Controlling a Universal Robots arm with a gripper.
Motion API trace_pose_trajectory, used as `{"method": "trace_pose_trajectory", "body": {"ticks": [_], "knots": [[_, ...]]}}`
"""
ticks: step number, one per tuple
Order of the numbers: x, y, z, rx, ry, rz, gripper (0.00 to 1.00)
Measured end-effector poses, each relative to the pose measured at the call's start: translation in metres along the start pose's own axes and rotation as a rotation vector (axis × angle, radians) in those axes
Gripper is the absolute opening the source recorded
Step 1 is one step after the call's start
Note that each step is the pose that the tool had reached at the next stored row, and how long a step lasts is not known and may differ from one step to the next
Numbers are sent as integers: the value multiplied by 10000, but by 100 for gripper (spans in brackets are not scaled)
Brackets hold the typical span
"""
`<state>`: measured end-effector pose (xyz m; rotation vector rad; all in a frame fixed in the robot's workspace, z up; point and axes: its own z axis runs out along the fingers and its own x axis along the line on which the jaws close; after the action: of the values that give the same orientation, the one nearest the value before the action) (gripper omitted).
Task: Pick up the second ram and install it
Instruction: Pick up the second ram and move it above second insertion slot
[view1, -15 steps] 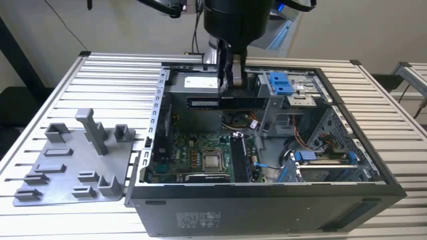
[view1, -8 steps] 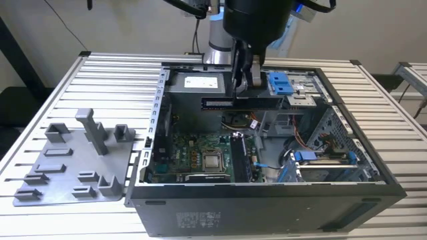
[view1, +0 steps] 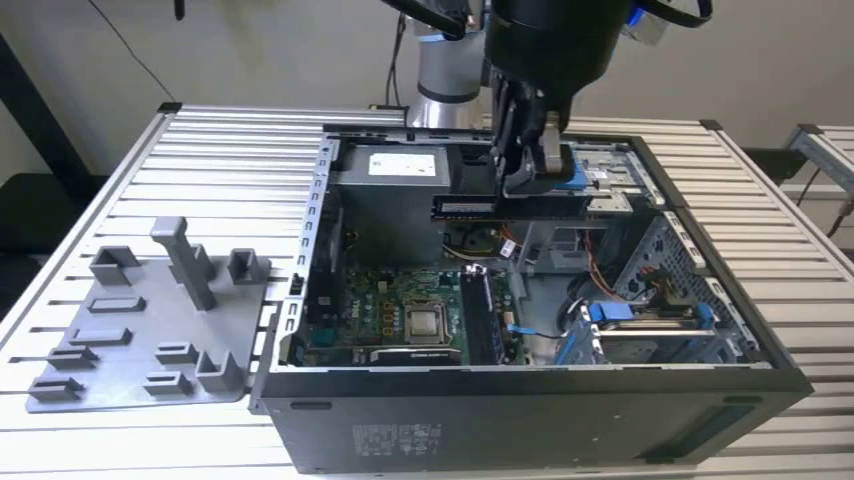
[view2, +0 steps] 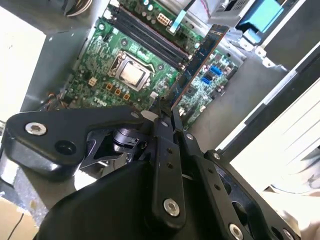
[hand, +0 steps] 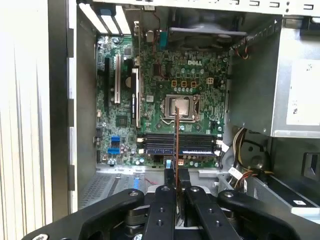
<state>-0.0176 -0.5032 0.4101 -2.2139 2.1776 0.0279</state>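
Above the open computer case (view1: 534, 420) in the exterior view, your gripper (view1: 534, 188) clamps the second ram (view1: 514, 207), which hangs level just beneath it. In the second wrist view the stick juts out from the grip over the motherboard (view2: 95, 75). In the first wrist view you see it edge-on, pinched at the middle.

We see the second ram (view1: 514, 207) as a slim, flat, dark stick with a pale label along its face. In the exterior view it hangs level and on edge, clear above the open computer case (view1: 534, 420). The gripper (view1: 537, 182) clamps it from above along its upper edge. In the first wrist view we meet the stick (hand: 177, 145) edge-on, a thin brownish line over the motherboard (hand: 155, 75). In the second wrist view its dark face (view2: 199, 59) reaches out from the fingers.
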Motion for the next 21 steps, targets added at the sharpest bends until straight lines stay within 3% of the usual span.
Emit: {"method": "trace_pose_trajectory", "body": {"ticks": [6, 12, 17, 21], "knots": [[2, -123, 1, 1, 2, 20, 14], [-6, -140, 4, 22, 9, 593, 14], [-7, -141, 5, 23, 9, 611, 14], [-89, -143, 9, 24, 7, 610, 14]]}}
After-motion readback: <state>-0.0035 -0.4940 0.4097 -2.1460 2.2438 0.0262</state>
